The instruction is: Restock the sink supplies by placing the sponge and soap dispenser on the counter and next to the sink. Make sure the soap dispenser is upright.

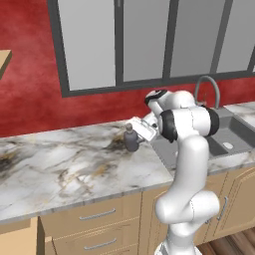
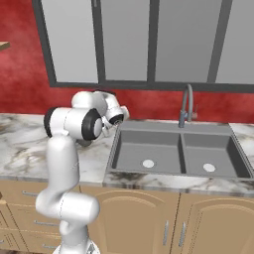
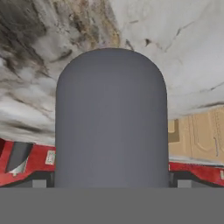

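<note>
Gripper (image 1: 135, 130) clenched on upright soap dispenser (image 1: 131, 138), resting on marble surface (image 1: 74, 164) beside sink (image 1: 234, 137).

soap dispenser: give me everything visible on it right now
The soap dispenser is a small dark grey rounded bottle with a narrow pump top, matte like plastic. It stands upright on the marble counter, just left of the sink. The claw sits at its right side, right against it; whether it grips cannot be told. In the hand view the smooth grey body looms close.
</note>
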{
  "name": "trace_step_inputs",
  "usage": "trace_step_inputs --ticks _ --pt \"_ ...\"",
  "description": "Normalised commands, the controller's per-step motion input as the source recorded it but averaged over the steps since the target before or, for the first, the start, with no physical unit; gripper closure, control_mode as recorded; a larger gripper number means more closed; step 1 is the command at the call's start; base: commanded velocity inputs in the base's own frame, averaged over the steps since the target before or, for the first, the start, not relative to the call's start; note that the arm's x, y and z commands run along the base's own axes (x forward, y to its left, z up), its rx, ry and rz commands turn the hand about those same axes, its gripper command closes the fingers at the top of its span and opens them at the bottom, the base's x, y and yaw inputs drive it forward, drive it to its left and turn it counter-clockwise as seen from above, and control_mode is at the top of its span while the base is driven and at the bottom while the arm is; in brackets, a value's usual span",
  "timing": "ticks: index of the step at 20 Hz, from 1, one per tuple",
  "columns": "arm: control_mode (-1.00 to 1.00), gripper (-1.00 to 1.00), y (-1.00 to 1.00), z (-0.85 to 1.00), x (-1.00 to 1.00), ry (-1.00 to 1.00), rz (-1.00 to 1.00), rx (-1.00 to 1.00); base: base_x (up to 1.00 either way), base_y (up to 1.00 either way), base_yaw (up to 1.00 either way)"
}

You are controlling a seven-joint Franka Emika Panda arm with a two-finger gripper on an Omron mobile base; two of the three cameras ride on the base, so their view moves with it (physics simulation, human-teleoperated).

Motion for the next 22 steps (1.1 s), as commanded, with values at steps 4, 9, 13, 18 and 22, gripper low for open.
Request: trace_step_inputs --ticks 4,9,13,18,22 --pt "-1.0 1.0 0.08 -0.27 0.34 0.0 -0.14 0.0 0.0 0.0 0.0" --pt "-1.0 1.0 0.12 -0.42 0.23 0.0 -0.09 0.0 0.0 0.0 0.0" --pt "-1.0 1.0 0.11 -0.56 0.32 0.0 -0.07 0.0 0.0 0.0 0.0" --pt "-1.0 1.0 -0.08 -0.39 0.34 -0.05 -0.02 0.0 0.0 0.0 0.0" --pt "-1.0 1.0 -0.14 -0.37 0.02 -0.17 0.0 0.0 0.0 0.0 0.0"
